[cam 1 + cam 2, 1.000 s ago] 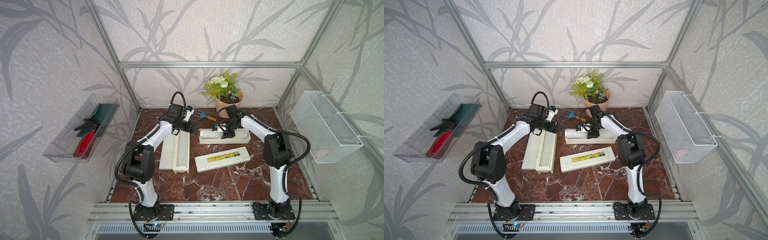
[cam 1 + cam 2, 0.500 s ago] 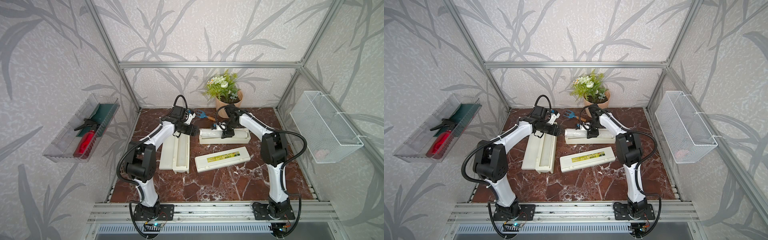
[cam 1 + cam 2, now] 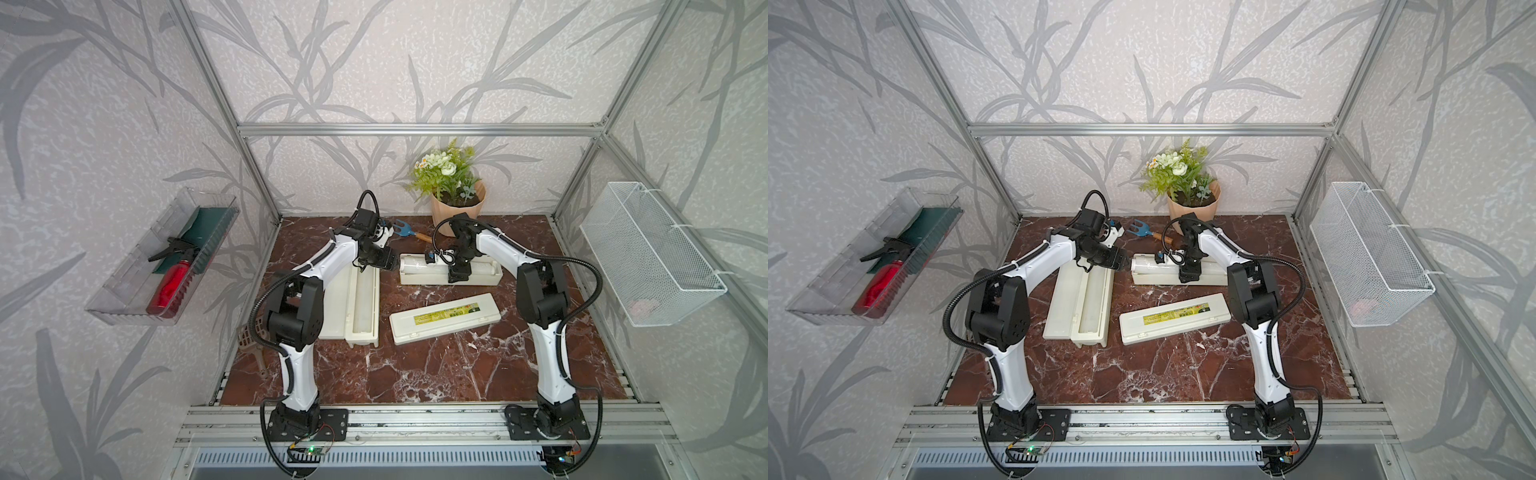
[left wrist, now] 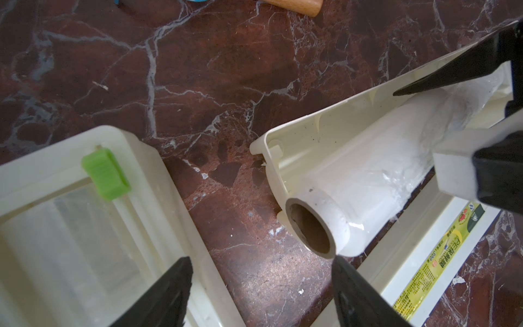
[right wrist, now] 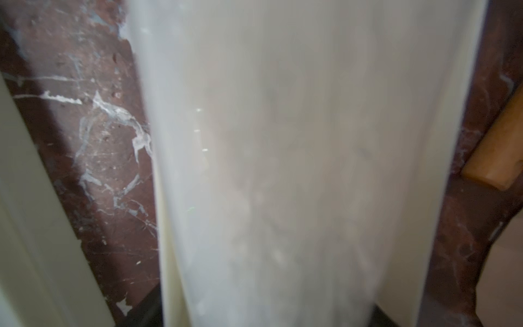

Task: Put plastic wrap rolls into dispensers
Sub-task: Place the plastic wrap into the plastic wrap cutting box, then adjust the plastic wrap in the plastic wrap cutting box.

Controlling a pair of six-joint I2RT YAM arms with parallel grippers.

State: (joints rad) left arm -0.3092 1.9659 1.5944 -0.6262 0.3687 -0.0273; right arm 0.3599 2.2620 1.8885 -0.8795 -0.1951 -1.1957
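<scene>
White plastic wrap roll (image 4: 382,170) sits in open cream plastic dispenser box (image 4: 325,124), near back edge of brown marble counter (image 3: 415,374). Left gripper (image 4: 260,259) fingers apart, empty; right gripper (image 3: 457,277) straddles roll, grip unclear.

Left pincer (image 4: 261,258) wide apart, empty.

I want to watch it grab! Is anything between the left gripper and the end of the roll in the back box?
Nothing visible is in the way. The left gripper is open, its fingertips just short of the tube end of the plastic wrap roll. The right gripper straddles the roll farther along, not in between.
</scene>
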